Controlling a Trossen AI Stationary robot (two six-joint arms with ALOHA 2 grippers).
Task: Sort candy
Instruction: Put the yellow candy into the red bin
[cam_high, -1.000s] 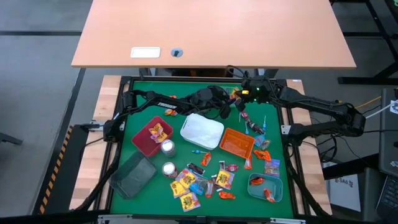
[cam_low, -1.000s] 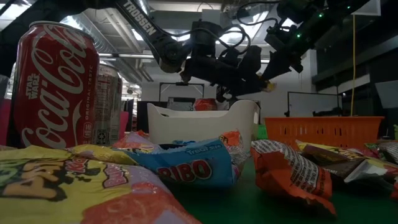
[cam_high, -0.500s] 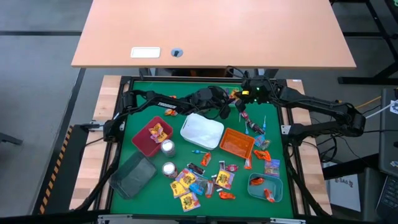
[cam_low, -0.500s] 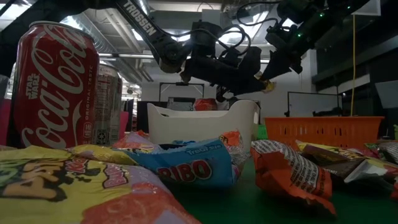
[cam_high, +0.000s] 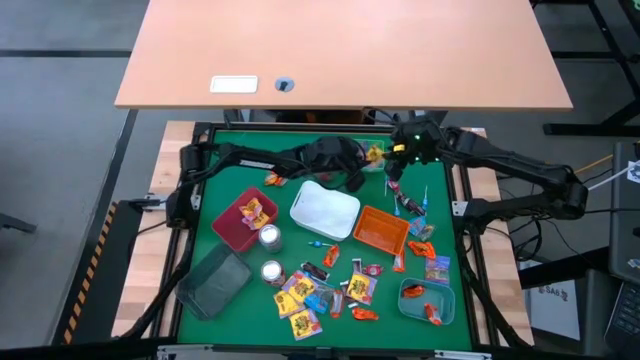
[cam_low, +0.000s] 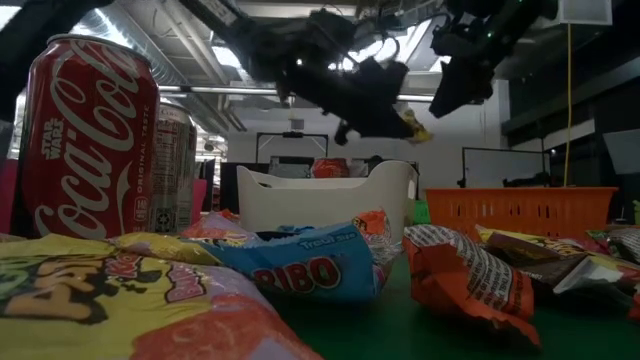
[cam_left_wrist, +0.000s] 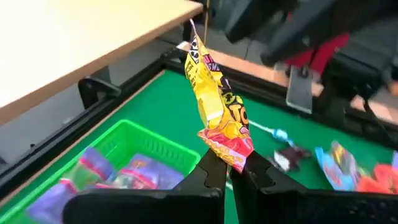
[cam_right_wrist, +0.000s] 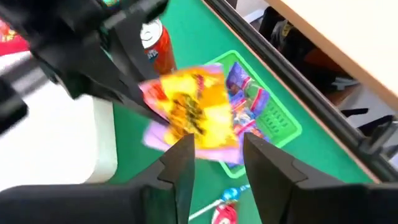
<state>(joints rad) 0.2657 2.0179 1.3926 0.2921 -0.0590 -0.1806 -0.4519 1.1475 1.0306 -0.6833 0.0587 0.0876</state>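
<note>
A yellow candy packet (cam_left_wrist: 217, 106) with a red lower end stands up from my left gripper (cam_left_wrist: 230, 177), which is shut on it above the table's far side (cam_high: 368, 160). In the high view the packet (cam_high: 375, 153) shows between the two arms. My right gripper (cam_right_wrist: 224, 158) is open just beyond the packet (cam_right_wrist: 189, 109) and clear of it in the low view (cam_low: 447, 100). Under them sits a green basket (cam_left_wrist: 134, 146) holding purple packets. More candy (cam_high: 340, 285) lies scattered near the front. My left gripper pinches the packet's red lower end (cam_left_wrist: 229, 149) between its two fingers. The packet stands out past the fingertips, a little tilted, lifted clear of the table and the trays.
A dark red tray (cam_high: 228, 232), a white tray (cam_high: 325, 210), an orange tray (cam_high: 380, 228), a teal tray (cam_high: 420, 310) and a grey-green tray (cam_high: 215, 282) stand on the green mat. Two cans (cam_high: 270, 237) sit by the red tray. A wooden desk (cam_high: 340, 50) lies beyond the far edge.
My left gripper has shut on the yellow packet and risen a little with it. My right gripper, which held the packet, has opened, let go and drawn back up and toward the table's right edge.
</note>
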